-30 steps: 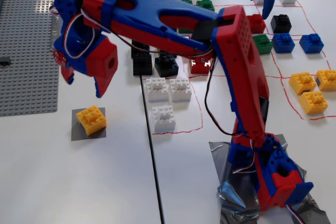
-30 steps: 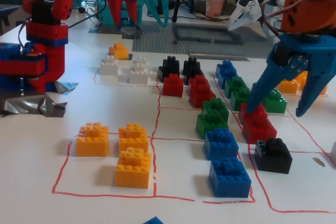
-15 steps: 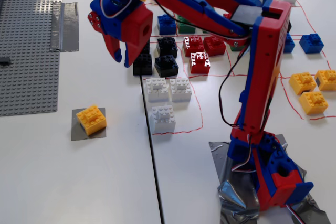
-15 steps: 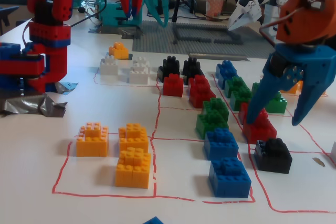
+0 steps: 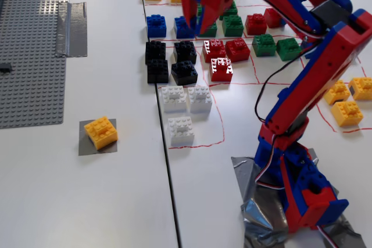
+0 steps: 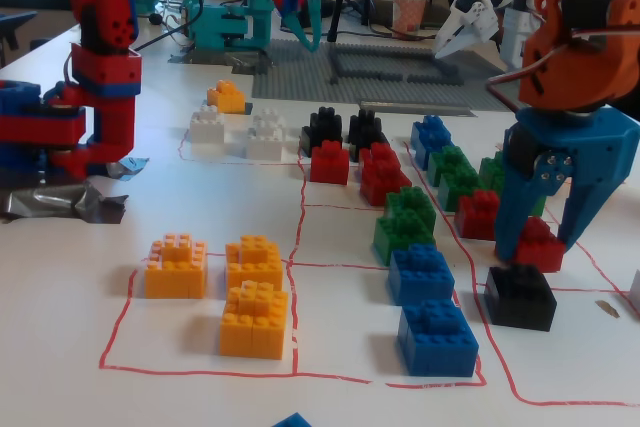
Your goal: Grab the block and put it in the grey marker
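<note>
A yellow block [image 5: 100, 132] sits on the grey marker [image 5: 87, 146], a small grey square on the white table at the left; in the other fixed view the block [image 6: 227, 97] lies far back. My red-and-blue gripper [image 5: 199, 22] hangs high over the blue and green blocks at the top, far from the marker. Its jaws stand slightly apart with nothing between them. In the low fixed view the gripper [image 6: 305, 39] points down from the top edge.
Sorted blocks fill red-outlined fields: white [image 5: 186, 105], black [image 5: 171, 62], red [image 5: 224, 56], green [image 5: 273, 46], blue [image 5: 157, 25], yellow [image 5: 346, 100]. A grey baseplate [image 5: 29, 50] lies at the left. My arm's base [image 5: 302, 190] is taped down. A second orange-and-blue arm [image 6: 565, 137] stands over a red block.
</note>
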`<state>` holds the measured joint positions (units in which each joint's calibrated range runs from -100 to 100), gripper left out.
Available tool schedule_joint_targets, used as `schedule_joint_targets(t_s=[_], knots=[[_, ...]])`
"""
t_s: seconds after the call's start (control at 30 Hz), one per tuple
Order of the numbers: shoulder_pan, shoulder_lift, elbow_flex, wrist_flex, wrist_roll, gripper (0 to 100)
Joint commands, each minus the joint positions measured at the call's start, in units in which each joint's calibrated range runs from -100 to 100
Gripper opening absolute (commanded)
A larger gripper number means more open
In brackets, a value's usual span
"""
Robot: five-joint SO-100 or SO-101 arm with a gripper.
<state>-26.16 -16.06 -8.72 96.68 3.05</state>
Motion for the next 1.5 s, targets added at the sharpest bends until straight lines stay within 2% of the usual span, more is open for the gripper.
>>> schedule_joint_targets(t_s=[0.0,0.37,0.6,0.87,1.47], knots=[[4.57,-5.56,-0.45,0.88,1.51,1],[21.94,-8.77,5.54,-0.5,3.86,0],[30.19,-8.53,13.17,-8.37,4.64,0],[29.3,-6.3,17.71,-15.1,1.03,0],[29.4,-5.23,22.98,-22.4,1.61,0]])
